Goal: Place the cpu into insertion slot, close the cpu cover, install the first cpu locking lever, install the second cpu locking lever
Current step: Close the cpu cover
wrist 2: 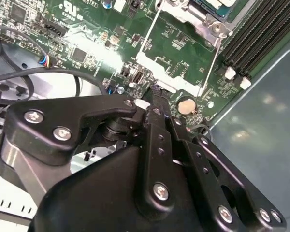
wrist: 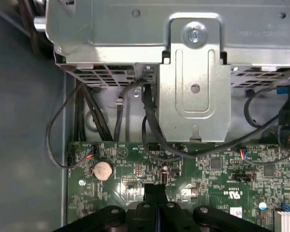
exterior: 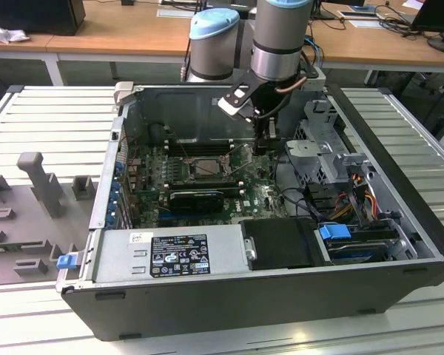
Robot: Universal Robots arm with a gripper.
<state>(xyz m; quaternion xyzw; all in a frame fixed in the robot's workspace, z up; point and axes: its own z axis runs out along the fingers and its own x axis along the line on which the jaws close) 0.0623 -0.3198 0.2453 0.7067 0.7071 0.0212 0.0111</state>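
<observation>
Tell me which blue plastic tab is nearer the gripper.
The blue tab on the drive at the exterior view's right; the other tab, on the case corner at that view's left, is farther from the gripper.

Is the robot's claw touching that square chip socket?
Apart. In the exterior view the gripper hangs beside the insertion slot, green board between them.

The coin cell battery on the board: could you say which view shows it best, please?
The first wrist view: the coin cell battery sits whole and face-on. The second wrist view shows it at a slant. In the exterior view it is too small to tell.
</observation>
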